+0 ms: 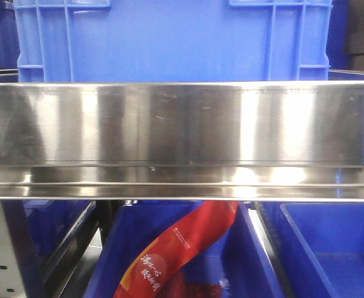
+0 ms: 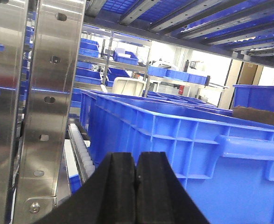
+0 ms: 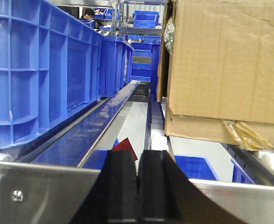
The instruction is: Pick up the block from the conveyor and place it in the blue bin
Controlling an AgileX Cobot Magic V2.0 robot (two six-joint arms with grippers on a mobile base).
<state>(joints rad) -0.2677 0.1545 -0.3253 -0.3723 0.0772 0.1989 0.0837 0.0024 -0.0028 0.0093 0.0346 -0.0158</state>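
Both grippers pressed together among blue crates, no block or belt in sight

The left gripper (image 2: 136, 179) has its black pads meeting with nothing between them, a big blue bin (image 2: 193, 144) at its 1 o'clock and a steel upright (image 2: 45, 107) at 10 o'clock. The right gripper (image 3: 137, 186) is likewise closed and empty, a cardboard box (image 3: 225, 60) at 2 o'clock; the front view shows a steel rail (image 1: 182, 133) and a red packet (image 1: 182, 248) at 6 o'clock

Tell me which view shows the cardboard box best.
The right wrist view: the cardboard box fills its upper right, beside a row of blue bins, above the shut right gripper. The left wrist view shows only a brown sliver that may be cardboard. The front view shows only a dark brown piece of it at the upper right edge.
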